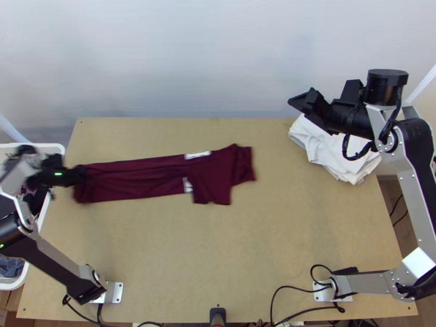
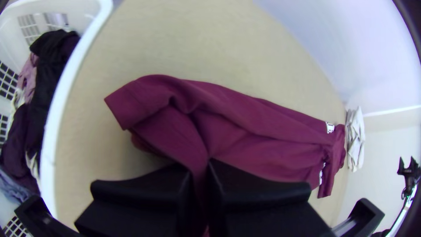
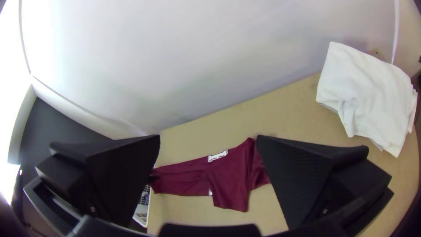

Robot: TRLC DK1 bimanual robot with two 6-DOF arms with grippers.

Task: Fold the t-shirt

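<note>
The maroon t-shirt [image 1: 147, 177] lies as a long folded strip across the left and middle of the table, its sleeves at the right end. At its left end is my left gripper [image 1: 82, 175]. In the left wrist view the left gripper [image 2: 200, 175] is shut on the shirt's cloth [image 2: 258, 145], which bunches up between the fingers near the hem. My right gripper [image 1: 297, 102] is held over the table's far right, away from the shirt. In the right wrist view the right gripper [image 3: 208, 142] stands wide open, with the shirt [image 3: 228, 175] lying farther off.
White folded cloths [image 1: 332, 150] are piled at the table's far right corner, beneath the right arm. A white basket [image 1: 54, 148] with dark and coloured clothes stands against the left edge. A pale wall [image 1: 218, 60] rises behind the table.
</note>
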